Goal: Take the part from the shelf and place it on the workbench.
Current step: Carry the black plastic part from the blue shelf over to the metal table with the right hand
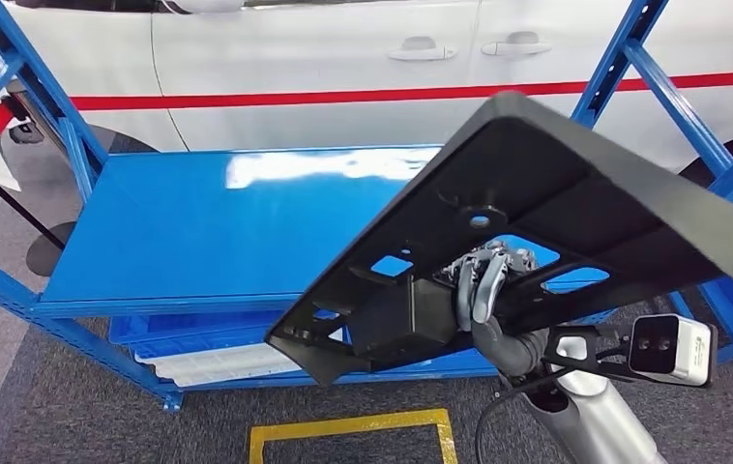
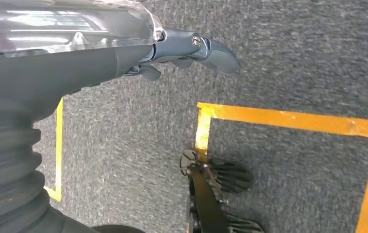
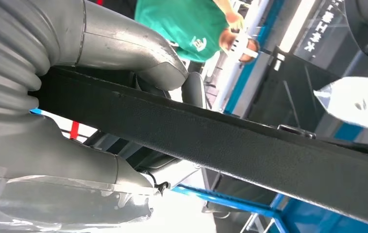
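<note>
Currently the right hand (image 1: 483, 290) grips the black part (image 1: 537, 193), a large flat moulded panel with cut-outs, from beneath; its fingers (image 1: 486, 275) show through the openings. Part held tilted in the air, in front of the blue shelf (image 1: 208, 232), clear of its surface. White car (image 1: 343, 58) with red stripe behind the shelf. Left hand (image 2: 192, 48) hangs over grey carpet (image 2: 293, 58) with yellow floor tape (image 2: 289, 119); fingers loosely extended, holding nothing. Right wrist view: part's edge (image 3: 230, 145) crosses between thumb (image 3: 133, 48) and palm; a person in green (image 3: 182, 19) beyond.
</note>
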